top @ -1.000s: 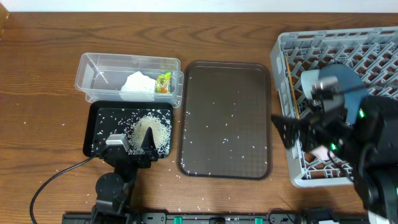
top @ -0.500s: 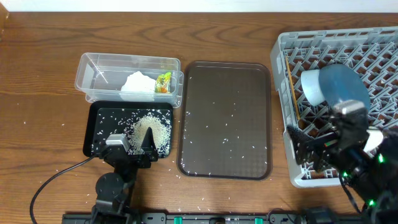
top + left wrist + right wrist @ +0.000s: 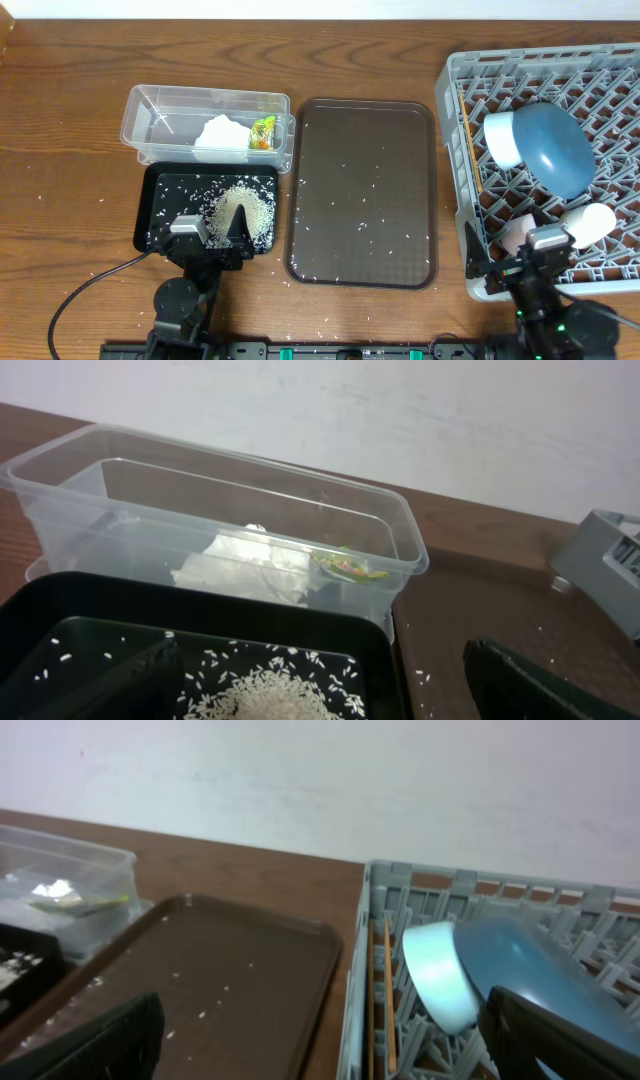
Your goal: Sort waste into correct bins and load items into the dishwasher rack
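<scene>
The right gripper (image 3: 330, 1045), open and empty, is still over the rack (image 3: 455, 75); the left gripper (image 3: 320, 695) hovers open over the black tray (image 3: 155, 225). We count one plate (image 3: 555, 150), one bowl (image 3: 500, 140), two cups (image 3: 588, 222) and two chopsticks (image 3: 470, 145) racked. The tub (image 3: 140, 110) holds one napkin (image 3: 222, 132) and one wrapper (image 3: 263, 132); rice (image 3: 245, 208) lies in a heap on part of the black tray.

You get bright, even light from above, so shadows on the table (image 3: 380, 60) are small and soft. The clear tub (image 3: 150, 125) shines a little (white glints on its wall). Your wrist pictures look soft and fuzzy, and the black fingers (image 3: 540, 680) up close are blurry.
</scene>
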Robot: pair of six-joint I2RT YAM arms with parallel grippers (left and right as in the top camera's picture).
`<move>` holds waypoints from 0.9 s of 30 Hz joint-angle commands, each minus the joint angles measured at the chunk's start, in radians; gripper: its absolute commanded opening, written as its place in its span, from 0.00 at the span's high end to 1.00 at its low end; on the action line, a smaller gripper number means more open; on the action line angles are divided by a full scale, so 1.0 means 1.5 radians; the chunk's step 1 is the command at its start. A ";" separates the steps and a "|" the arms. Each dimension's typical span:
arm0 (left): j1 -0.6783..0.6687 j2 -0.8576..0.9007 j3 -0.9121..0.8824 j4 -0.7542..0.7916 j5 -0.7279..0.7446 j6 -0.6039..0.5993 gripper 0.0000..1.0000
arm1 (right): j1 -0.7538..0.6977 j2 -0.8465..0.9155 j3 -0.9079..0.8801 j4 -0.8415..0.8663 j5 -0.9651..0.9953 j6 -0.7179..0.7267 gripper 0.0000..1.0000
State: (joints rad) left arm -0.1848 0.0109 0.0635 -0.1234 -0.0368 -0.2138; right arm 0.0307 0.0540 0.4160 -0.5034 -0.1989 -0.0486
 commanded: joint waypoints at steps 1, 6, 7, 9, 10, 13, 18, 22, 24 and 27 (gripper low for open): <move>0.003 -0.005 -0.019 -0.006 -0.011 -0.006 0.08 | -0.004 -0.029 -0.060 0.040 0.010 -0.008 0.01; 0.003 -0.005 -0.019 -0.006 -0.011 -0.006 0.08 | -0.005 -0.033 -0.138 0.112 0.000 0.006 0.01; 0.003 -0.005 -0.019 -0.006 -0.011 -0.006 0.09 | -0.005 -0.033 -0.157 0.135 0.000 0.007 0.01; 0.003 -0.005 -0.019 -0.006 -0.011 -0.006 0.09 | -0.005 -0.033 -0.190 0.186 0.000 0.007 0.01; 0.003 -0.005 -0.019 -0.006 -0.011 -0.006 0.09 | -0.005 -0.033 -0.207 0.211 0.000 0.007 0.01; 0.003 -0.005 -0.019 -0.006 -0.011 -0.006 0.09 | -0.005 -0.033 -0.266 0.294 0.000 0.007 0.01; 0.003 -0.005 -0.019 -0.006 -0.011 -0.006 0.08 | -0.003 -0.033 -0.274 0.304 0.011 0.004 0.01; 0.003 -0.005 -0.019 -0.006 -0.011 -0.006 0.09 | -0.003 -0.032 -0.274 0.298 0.010 0.004 0.01; 0.003 -0.005 -0.019 -0.006 -0.011 -0.006 0.08 | -0.003 -0.032 -0.274 0.298 0.010 0.004 0.01; 0.003 -0.005 -0.019 -0.006 -0.011 -0.006 0.08 | -0.003 -0.032 -0.274 0.298 0.010 0.004 0.01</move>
State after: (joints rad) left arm -0.1848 0.0109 0.0635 -0.1230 -0.0368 -0.2138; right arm 0.0299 0.0120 0.0090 -0.0547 -0.1894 -0.0463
